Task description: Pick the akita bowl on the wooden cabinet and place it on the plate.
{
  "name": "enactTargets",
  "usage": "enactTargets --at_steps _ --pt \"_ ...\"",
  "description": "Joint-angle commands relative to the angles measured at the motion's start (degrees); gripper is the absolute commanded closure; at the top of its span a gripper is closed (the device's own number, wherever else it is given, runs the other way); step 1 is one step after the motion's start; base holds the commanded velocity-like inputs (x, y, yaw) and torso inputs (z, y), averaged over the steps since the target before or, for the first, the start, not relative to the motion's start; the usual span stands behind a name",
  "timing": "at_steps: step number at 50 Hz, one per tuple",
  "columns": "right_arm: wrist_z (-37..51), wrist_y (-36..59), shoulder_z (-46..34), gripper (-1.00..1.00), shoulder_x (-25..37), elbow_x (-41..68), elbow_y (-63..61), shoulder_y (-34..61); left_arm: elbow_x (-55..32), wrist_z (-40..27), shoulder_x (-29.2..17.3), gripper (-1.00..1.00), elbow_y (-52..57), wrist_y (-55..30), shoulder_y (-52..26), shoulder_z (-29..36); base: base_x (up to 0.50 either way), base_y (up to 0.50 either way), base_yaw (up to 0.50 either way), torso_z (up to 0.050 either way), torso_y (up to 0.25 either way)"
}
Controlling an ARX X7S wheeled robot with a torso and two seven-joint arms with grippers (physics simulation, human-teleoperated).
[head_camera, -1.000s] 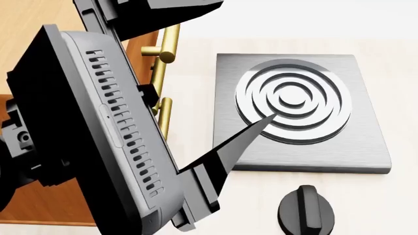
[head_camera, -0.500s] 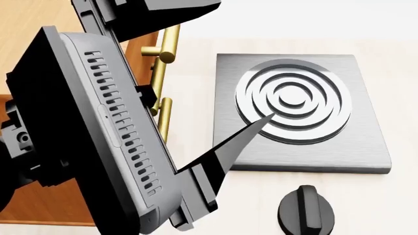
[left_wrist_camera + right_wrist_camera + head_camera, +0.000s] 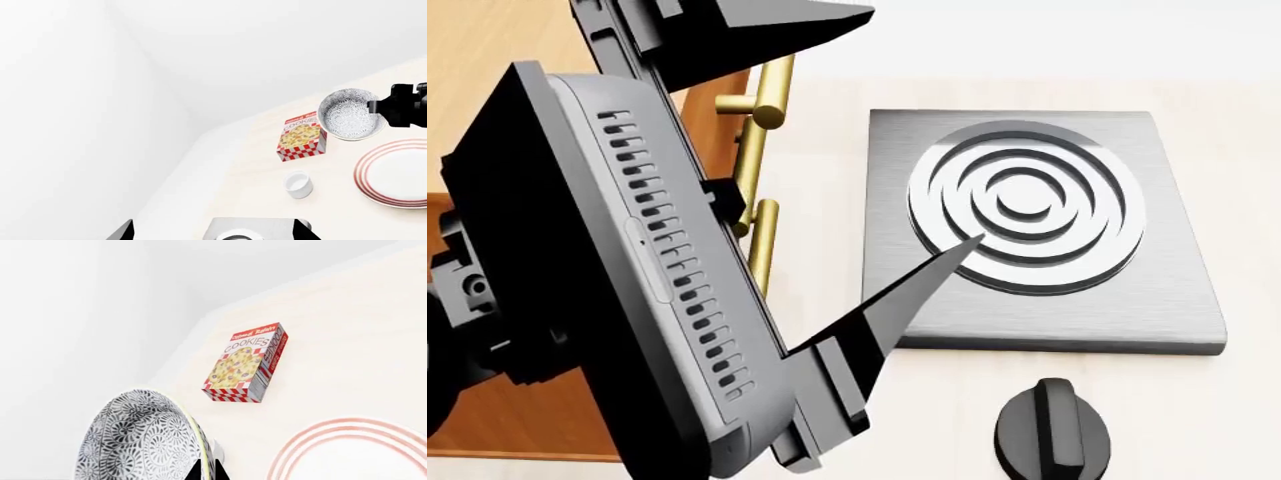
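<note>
Carrying step, judging by the layout: above a pale counter (image 3: 253,150), red-ringed plate (image 3: 393,172) lying flat with a cookie box (image 3: 301,136) nearby — patterned akita bowl (image 3: 348,115) held aloft beside the plate, clamped at its rim by the right gripper (image 3: 400,105). Next: shifting over the plate, lowering, releasing. Left gripper's fingers — open, empty.

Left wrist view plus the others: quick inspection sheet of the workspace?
Surface: pale tabletop.
Job's things: akita bowl gripped at its rim, not on the plate; wooden cabinet.
Clutter: cookie box, white cup, stove, black knob.
Grippers: right gripper shut on bowl; left gripper open, empty.
Cables: nothing seen.
Surroundings: plain white walls.
</note>
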Motion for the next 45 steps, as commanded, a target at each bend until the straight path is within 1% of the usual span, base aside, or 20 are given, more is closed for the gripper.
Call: enactTargets --at_steps 1,21,26,45 --pt "-1.9 0.0 -0.2 1.00 -1.4 -1.2 2.4 -0.3 0.1 -0.1 0.0 -1.00 0.0 0.2 0.3 0.1 0.00 0.00 0.00 0.000 0.000" --pt "-2.8 0.4 -1.9 1.00 -2.7 -3.2 6.0 0.4 0.5 0.1 0.0 -1.00 -0.3 0.6 0.6 0.4 0.00 0.00 0.00 0.000 0.000" --pt "-3.0 0.8 -3.5 1.00 -3.4 -4.4 7.9 1.3 0.5 0.1 0.0 -1.00 -0.4 0.7 0.6 0.4 0.00 0.00 0.00 0.000 0.000" --pt "-4.6 -0.1 -2.4 1.00 -5.1 -4.3 10.1 -0.7 0.6 0.1 -0.1 -1.00 -0.4 0.9 0.8 0.5 0.00 0.00 0.00 0.001 0.001"
